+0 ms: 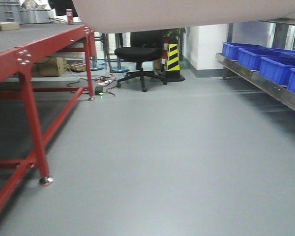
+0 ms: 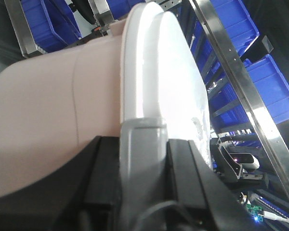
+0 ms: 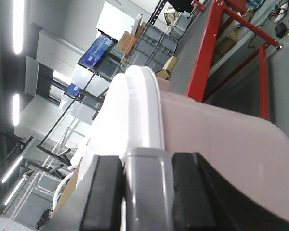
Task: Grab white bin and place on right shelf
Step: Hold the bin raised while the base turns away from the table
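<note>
The white bin [image 1: 187, 14] hangs in the air at the top of the front view, only its pinkish underside showing. In the left wrist view the bin [image 2: 53, 110] has a glossy white lid [image 2: 159, 72]; my left gripper [image 2: 142, 163] is shut on its rim. In the right wrist view the bin [image 3: 216, 139] shows again, and my right gripper [image 3: 147, 192] is shut on the rim at the other side. The right shelf [image 1: 265, 83], stainless steel, runs along the right and also shows in the left wrist view [image 2: 245, 91].
Blue plastic bins [image 1: 265, 64] fill the steel shelf. A red-framed table [image 1: 34, 59] with a dark mat top stands at the left. A black office chair [image 1: 140, 54] and a yellow-black striped post [image 1: 172, 56] stand at the back. Cables [image 1: 102, 83] lie on the floor.
</note>
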Robot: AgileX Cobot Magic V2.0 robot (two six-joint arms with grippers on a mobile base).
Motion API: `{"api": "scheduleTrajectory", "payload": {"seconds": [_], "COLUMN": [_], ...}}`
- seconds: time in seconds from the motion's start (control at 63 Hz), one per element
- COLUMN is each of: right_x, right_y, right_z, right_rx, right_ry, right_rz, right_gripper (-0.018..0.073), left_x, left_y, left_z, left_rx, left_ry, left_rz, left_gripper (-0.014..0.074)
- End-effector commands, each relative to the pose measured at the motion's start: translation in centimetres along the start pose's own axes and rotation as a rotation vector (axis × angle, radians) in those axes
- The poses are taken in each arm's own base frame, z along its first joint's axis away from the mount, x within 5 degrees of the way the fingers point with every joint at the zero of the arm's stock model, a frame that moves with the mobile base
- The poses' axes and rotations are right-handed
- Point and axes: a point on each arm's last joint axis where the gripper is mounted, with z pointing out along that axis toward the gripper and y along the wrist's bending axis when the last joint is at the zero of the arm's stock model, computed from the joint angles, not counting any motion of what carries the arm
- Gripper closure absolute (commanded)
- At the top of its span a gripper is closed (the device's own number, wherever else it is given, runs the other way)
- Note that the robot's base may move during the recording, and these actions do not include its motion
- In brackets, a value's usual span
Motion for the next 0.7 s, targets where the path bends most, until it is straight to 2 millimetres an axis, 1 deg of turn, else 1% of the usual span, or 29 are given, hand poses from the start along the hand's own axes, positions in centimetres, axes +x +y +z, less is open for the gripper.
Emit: {"api": "scheduleTrajectory", "payload": {"seconds": [0.0, 0.683], "right_x": [1.14, 1.14], "right_y": [3.85, 3.85], "right_z": [-0.37, -0.37], "right_rx": [-0.232, -0.232], "right_ry": [0.116, 0.116], "right_rz": [-0.003, -0.003], "right_gripper": [0.0494, 0.0494], "left_x": [0.96, 0.97], "left_y": [-5.50, -5.49], "left_z": [-0.20, -0.20], "left_rx": [0.323, 0.322], "left_ry": [0.076, 0.077], "left_rz": [0.013, 0.013], "left_gripper": [0.0723, 0.0723]}}
